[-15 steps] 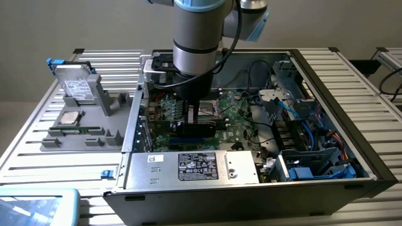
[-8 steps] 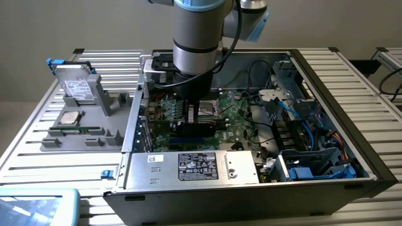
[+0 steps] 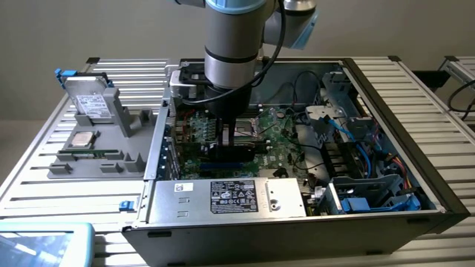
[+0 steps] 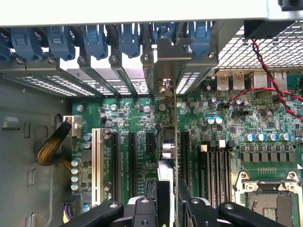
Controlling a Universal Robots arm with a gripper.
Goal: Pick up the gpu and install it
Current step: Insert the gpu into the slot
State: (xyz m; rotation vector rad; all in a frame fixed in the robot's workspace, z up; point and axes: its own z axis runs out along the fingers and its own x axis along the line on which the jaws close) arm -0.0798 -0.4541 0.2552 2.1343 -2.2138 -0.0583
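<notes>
The gpu (image 3: 252, 151) is a black card standing on edge low over the green motherboard (image 3: 278, 142) inside the open computer case (image 3: 438, 194). My gripper (image 3: 228, 146) comes straight down from above and is shut on the card's upper edge. In the wrist view the gpu (image 4: 166, 147) runs edge-on away from my gripper (image 4: 169, 189), lined up along the expansion slots (image 4: 132, 158). Its metal bracket (image 4: 171, 56) sits at the case's rear slot openings. Whether the card's connector is seated in a slot is hidden.
A grey tray (image 3: 97, 167) at the exterior view's left carries a silver drive (image 3: 93, 103) and a square processor chip (image 3: 82, 139). The power supply (image 3: 230, 196) lies along the case's near edge, with blue cables (image 3: 371, 150) to the right. Blue slot clips (image 4: 94, 40) line the rear wall over the expansion slot openings.
</notes>
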